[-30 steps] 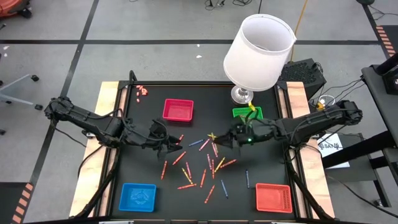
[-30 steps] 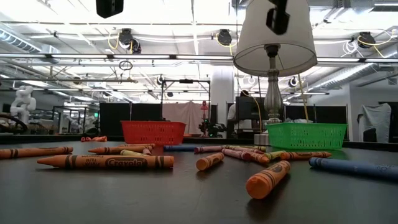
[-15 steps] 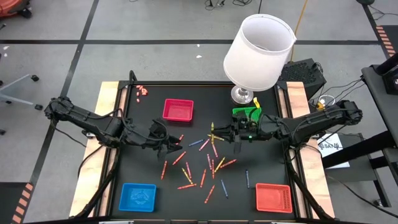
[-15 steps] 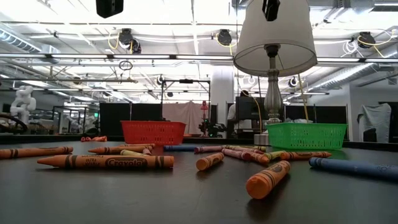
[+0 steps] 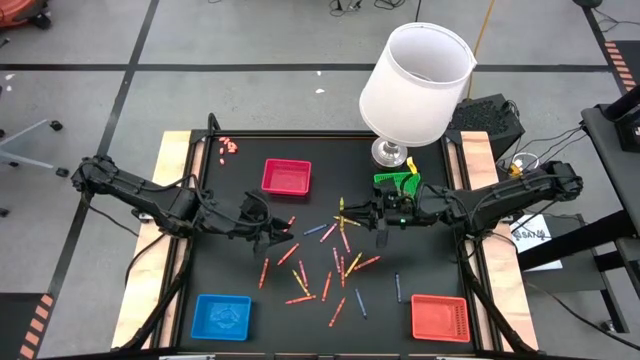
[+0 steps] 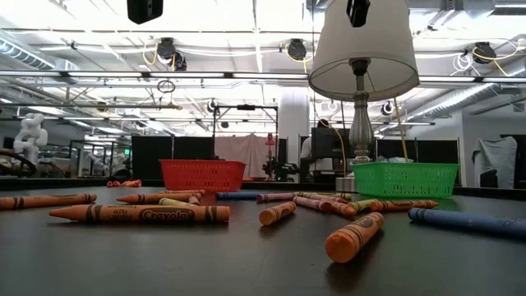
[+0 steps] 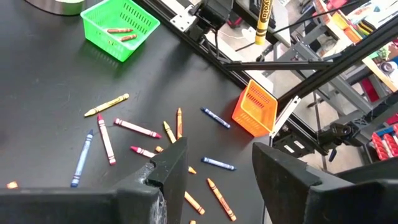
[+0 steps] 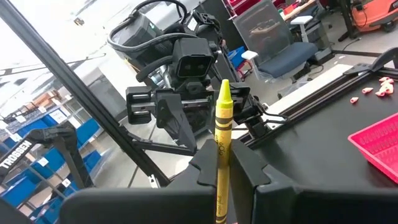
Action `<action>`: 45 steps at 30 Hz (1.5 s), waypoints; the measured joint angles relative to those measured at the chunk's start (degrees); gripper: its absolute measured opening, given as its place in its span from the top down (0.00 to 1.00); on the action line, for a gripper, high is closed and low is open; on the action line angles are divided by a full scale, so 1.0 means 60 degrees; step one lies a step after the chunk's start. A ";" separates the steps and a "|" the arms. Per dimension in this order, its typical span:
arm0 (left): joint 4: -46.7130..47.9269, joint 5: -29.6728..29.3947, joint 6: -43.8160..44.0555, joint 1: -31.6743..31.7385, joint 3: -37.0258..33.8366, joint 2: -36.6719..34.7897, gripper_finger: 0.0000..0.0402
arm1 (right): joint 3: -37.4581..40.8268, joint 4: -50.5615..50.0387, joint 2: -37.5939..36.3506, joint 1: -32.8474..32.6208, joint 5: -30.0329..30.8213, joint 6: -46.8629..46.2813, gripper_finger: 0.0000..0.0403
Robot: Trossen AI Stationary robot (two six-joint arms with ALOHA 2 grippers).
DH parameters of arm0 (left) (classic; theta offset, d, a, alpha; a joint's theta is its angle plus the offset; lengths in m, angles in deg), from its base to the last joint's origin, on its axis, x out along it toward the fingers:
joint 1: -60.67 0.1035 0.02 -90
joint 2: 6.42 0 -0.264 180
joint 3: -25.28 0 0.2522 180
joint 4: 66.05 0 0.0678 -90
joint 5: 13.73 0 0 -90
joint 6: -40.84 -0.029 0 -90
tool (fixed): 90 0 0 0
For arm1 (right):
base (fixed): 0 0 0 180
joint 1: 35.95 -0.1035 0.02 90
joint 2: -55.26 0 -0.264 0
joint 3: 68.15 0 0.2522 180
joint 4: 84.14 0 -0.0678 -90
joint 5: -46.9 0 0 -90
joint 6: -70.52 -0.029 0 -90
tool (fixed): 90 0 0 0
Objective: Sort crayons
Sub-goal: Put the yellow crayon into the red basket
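One yellow crayon (image 8: 222, 146) stands clamped upright between the closed fingers of the right gripper (image 5: 378, 214), which a second ago was already beside the green tray (image 5: 398, 182) and has barely moved since; that looks like a drop into the tray coming up. The left gripper (image 5: 274, 232) waits with fingers spread above the loose crayons (image 5: 330, 262) mid-table, holding nothing.
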State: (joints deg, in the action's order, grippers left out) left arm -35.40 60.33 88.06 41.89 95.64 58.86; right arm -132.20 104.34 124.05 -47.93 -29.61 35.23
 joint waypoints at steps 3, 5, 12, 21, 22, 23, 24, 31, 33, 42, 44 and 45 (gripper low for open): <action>0.0000 -0.0099 0.0000 0.0000 0.0000 0.0000 0.55 | 0.0000 -0.0002 0.0000 0.0000 -0.0002 0.0000 1.00; 0.0000 -0.0136 0.0000 0.0000 0.0000 0.0000 0.55 | 0.0000 -0.0004 0.0000 0.0000 -0.0002 0.0031 1.00; -0.0128 -0.0380 0.0043 0.0000 0.0004 0.0149 0.55 | 0.0000 -0.0004 0.0000 0.0000 -0.0002 0.0073 1.00; -0.2439 -0.0402 -0.0784 0.0099 0.0004 0.1305 0.55 | 0.0000 -0.0022 0.0000 0.0000 -0.0003 0.0066 1.00; -0.2857 -0.0402 -0.0792 0.0151 0.0004 0.1462 0.55 | 0.0000 -0.0022 0.0000 0.0000 -0.0006 0.0046 1.00; -0.3274 -0.0402 -0.0844 0.0210 0.0004 0.1624 0.55 | 0.0000 -0.0022 0.0000 0.0000 -0.0006 0.0025 1.00; -0.3704 -0.0402 -0.0930 0.0259 0.0004 0.1789 0.55 | 0.0000 -0.0022 0.0000 0.0000 -0.0006 0.0017 1.00; -0.6257 0.0151 -0.1474 0.0648 0.0004 0.2736 0.55 | 0.0000 -0.0022 0.0000 0.0000 -0.0006 -0.0012 1.00; -0.6567 0.0304 -0.1486 0.0734 0.0004 0.2920 0.55 | 0.0000 -0.0022 0.0000 0.0000 -0.0011 -0.0162 1.00; -0.7904 0.0398 -0.1504 0.1012 0.0009 0.3346 0.55 | 0.0000 -0.0015 0.0000 -0.0074 -0.0040 -0.0299 1.00; -0.8074 0.0516 -0.1500 0.1116 0.0007 0.3419 0.55 | 0.0000 -0.0015 0.0000 -0.0076 -0.0035 -0.0299 1.00; -0.8153 0.0619 -0.1479 0.1189 0.0011 0.3473 0.55 | 0.0000 -0.0017 0.0000 -0.0076 -0.0032 -0.0297 1.00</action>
State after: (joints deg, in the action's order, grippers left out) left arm -84.32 64.05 79.19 49.02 95.71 79.70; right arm -132.20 104.24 124.05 -48.39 -29.80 33.45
